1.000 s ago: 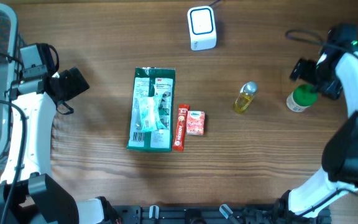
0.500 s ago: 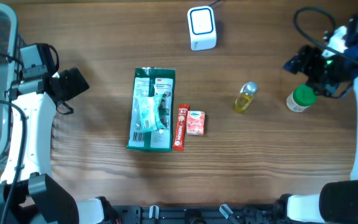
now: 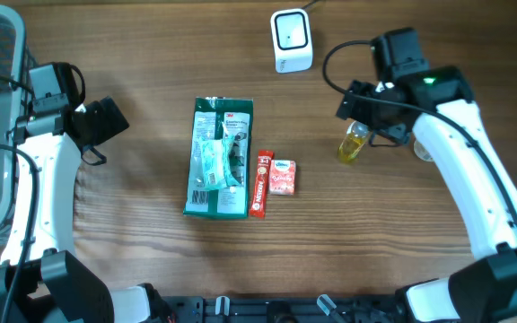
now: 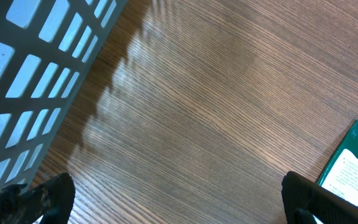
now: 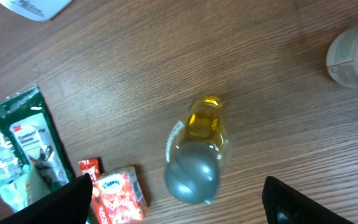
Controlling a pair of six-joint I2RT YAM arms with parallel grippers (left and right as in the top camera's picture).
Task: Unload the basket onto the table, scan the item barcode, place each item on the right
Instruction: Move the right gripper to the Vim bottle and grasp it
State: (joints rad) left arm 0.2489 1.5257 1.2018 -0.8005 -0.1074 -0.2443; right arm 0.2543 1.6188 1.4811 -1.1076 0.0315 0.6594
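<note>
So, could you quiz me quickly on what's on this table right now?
1. True or false: the right fingers are shut on the yellow bottle.
2. What lies right beside the green packet? A) red stick pack B) yellow bottle C) basket
3. Which device stands at the table's far edge?
Key: 1 false, they stand open; 2 A; 3 the white scanner.

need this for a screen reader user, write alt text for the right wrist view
A small bottle of yellow liquid with a silver cap sits mid-frame on a wooden table, the right pincer open above it. A green packet and a red-and-pink pack lie left; a green-capped container is upper right.
</note>
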